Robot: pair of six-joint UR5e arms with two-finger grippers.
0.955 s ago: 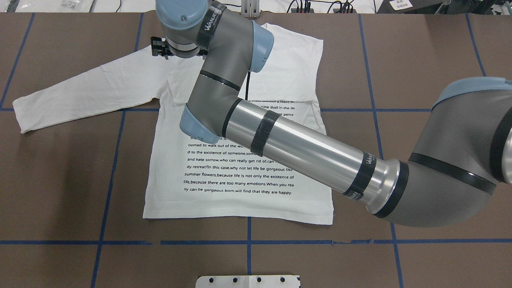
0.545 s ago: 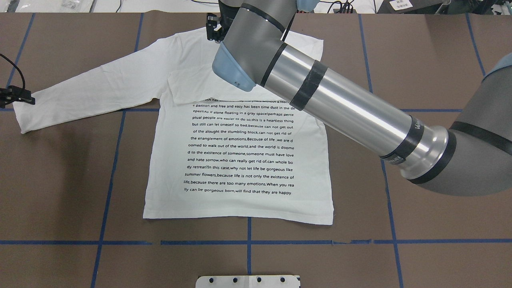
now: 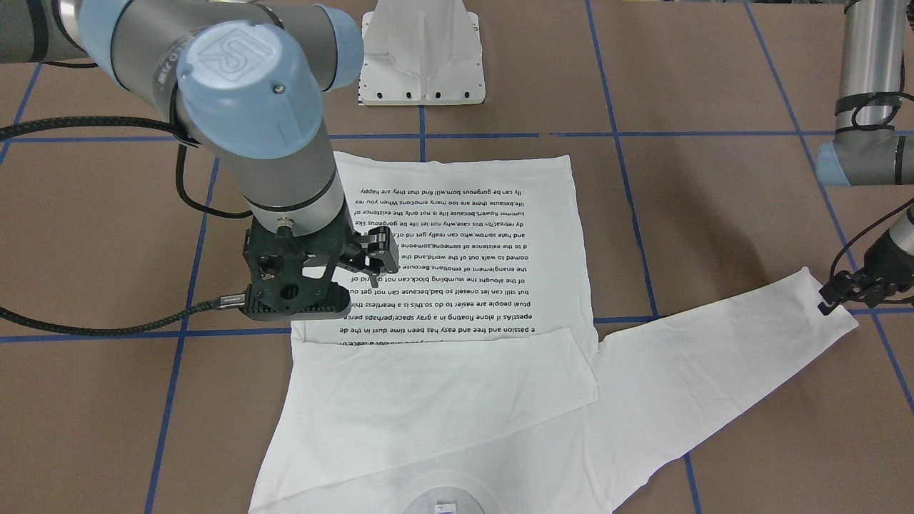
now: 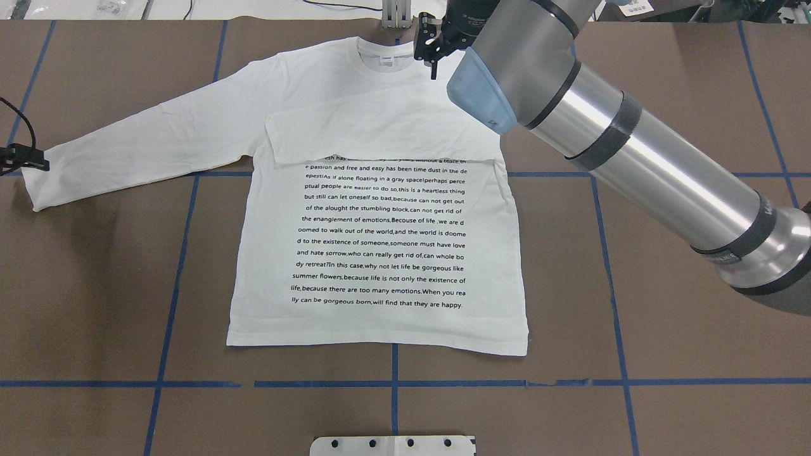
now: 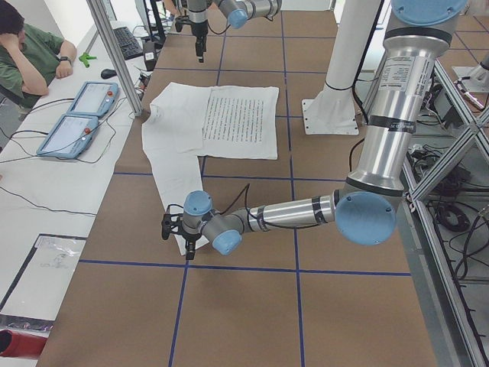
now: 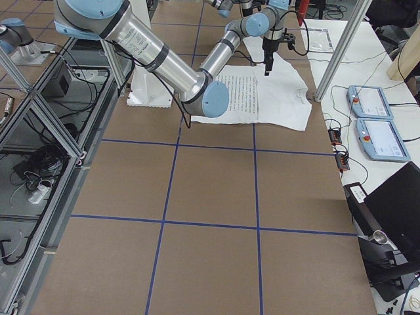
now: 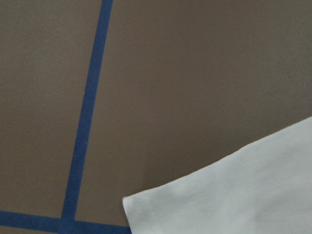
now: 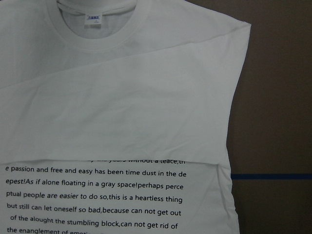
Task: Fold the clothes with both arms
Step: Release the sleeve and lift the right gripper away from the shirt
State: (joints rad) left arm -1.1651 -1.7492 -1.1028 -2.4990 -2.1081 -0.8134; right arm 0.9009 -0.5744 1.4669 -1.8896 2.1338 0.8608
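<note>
One white shirt [image 4: 380, 253] flat on tabletop [image 4: 665, 354], print up, sleeve folded across chest; right tool [image 3: 382, 265] parted, empty; left tool [image 3: 832, 300] empty, unclear whether parted.

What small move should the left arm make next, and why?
Probably settle the left gripper on the cuff of the outstretched sleeve and close its jaws. That sleeve lies straight out from the shirt, the other sleeve is already folded across the chest, and the left gripper sits at the cuff's edge.
</note>
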